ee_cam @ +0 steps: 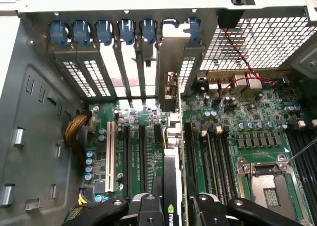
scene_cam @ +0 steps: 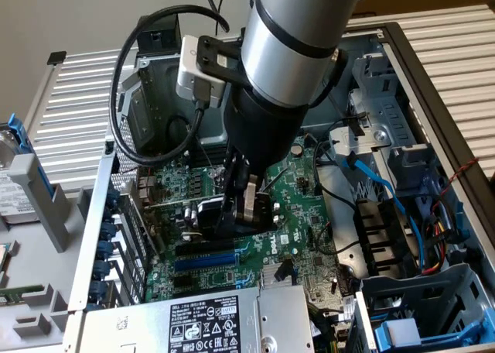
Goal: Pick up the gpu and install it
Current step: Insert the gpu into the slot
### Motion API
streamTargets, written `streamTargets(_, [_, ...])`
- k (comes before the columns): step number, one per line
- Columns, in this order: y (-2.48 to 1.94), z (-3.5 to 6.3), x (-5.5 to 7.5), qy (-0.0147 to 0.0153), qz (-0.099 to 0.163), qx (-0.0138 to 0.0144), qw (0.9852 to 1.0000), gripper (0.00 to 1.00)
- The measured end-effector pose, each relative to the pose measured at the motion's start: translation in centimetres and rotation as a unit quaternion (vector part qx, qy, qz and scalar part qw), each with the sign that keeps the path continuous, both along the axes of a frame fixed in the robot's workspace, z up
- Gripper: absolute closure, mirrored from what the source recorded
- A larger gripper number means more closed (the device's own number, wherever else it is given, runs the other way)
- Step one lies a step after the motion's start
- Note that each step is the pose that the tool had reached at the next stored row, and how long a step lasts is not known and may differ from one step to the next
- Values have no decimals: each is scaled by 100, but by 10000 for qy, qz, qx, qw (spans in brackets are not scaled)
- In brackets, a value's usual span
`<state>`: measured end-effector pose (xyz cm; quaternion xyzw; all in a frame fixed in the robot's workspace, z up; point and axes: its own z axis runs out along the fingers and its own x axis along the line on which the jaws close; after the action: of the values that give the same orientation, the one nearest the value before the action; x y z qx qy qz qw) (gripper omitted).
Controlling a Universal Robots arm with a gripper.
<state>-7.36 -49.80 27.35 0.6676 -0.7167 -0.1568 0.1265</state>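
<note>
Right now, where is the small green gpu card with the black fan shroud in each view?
Exterior view: small green gpu card with black fan shroud, centre of the picture, held by the jaws.
Wrist view: the card seen edge-on between the jaws.
Shared landmark: row of blue plastic slot clips.

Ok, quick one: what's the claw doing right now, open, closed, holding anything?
Claw: closed on the gpu, which stands edge-on between its fingers over the motherboard.
</note>
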Motion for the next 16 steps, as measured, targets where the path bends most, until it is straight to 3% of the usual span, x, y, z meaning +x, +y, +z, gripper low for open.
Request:
streamTargets(4, [-6,0,15,347,-1,3,9994,72])
streamTargets(5, [-7,1,21,369,0,4,9993,72])
streamTargets(8, [-7,1,22,372,-1,3,9993,72])
streamTargets(10, [-7,-1,44,390,9,4,9992,72])
streamTargets(16, [-7,1,97,483,189,-5,9987,72])
